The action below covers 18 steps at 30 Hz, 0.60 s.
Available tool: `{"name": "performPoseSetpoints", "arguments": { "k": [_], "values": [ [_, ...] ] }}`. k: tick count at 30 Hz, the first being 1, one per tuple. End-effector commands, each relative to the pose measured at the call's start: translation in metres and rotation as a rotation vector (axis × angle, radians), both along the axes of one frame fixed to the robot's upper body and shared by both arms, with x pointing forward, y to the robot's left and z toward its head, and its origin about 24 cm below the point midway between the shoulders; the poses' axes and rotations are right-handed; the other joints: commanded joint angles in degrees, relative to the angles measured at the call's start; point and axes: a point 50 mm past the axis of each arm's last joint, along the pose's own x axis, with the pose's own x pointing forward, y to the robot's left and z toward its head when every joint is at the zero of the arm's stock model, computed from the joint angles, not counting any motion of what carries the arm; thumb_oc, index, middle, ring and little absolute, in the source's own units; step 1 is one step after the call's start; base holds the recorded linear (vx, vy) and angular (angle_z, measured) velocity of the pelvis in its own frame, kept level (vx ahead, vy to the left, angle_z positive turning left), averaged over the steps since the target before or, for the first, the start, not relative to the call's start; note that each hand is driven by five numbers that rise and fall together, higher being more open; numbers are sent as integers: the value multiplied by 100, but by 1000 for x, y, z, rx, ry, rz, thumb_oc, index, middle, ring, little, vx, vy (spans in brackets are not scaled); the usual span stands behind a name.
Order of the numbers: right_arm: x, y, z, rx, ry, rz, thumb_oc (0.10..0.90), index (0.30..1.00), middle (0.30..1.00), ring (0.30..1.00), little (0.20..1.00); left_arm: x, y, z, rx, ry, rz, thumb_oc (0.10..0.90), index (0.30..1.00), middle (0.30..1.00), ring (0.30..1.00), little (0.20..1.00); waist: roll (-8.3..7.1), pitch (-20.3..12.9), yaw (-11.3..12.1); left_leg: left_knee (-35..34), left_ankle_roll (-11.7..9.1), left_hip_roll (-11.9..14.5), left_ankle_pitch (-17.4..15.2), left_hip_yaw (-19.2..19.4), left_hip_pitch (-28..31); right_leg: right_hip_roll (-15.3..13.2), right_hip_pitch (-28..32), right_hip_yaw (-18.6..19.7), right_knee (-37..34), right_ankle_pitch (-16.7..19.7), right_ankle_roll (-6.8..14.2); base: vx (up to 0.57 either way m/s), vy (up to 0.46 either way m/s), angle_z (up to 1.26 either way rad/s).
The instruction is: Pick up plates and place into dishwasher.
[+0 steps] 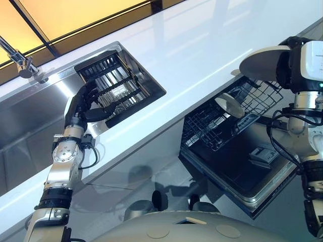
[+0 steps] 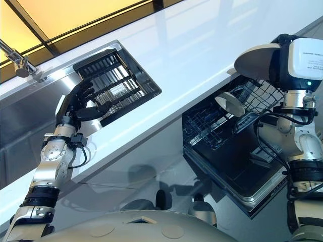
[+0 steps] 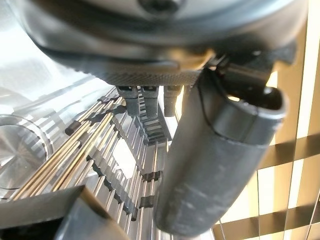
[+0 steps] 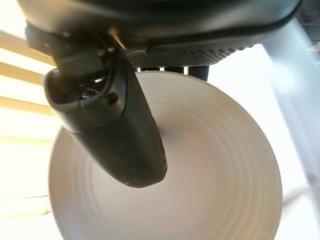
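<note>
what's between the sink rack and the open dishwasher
Bare white countertop separates the rack from the dishwasher, seen in both eye views.

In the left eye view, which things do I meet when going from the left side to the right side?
Faucet → left hand → dish rack in the sink → dishwasher basket → plate held by the right hand.

white plate (image 4: pixel 200 180) with faint concentric rings, dark thumb of right hand (image 4: pixel 115 125) across it. glossy white countertop (image 1: pixel 202 55). black ribbed rack (image 2: pixel 116 83) in silver steel sink (image 1: pixel 30 116). black wire dishwasher basket (image 1: pixel 222 116), white dish (image 1: pixel 229 104) inside. dark left hand (image 2: pixel 78 103). amber panels (image 1: pixel 65 15) behind.
</note>
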Motion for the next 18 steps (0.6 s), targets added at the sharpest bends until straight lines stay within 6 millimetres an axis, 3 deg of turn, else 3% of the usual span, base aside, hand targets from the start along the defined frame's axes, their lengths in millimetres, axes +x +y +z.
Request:
{"name": "performPoseSetpoints", "arguments": {
  "k": [1, 10, 18],
  "values": [
    [3, 20, 33, -138, -66, 194, 100, 300, 300, 300, 200, 8, 11, 31, 72, -139, -12, 800, 900, 900, 900, 900, -90, -365, 265, 69, 30, -196, -542, -168, -4, 371, -366, -92, 766, -813, 21, 36, -2, 0],
    [1, 28, -3, -188, 133, 306, 100, 300, 300, 300, 200, 6, 10, 27, 77, -138, -30, 800, 900, 900, 900, 900, -109, -308, 304, 98, 10, -184, -490, -199, -15, 332, -366, -172, 813, -781, 22, 0, 0, 5],
    [-2, 20, -2, -189, 125, 293, 100, 300, 300, 300, 200, 3, 12, 23, 80, -127, -32, 800, 900, 900, 900, 900, -120, -249, 327, 126, -9, -157, -459, -208, -67, 306, -399, -212, 826, -749, 36, -8, -6, 9]
  ]
}}
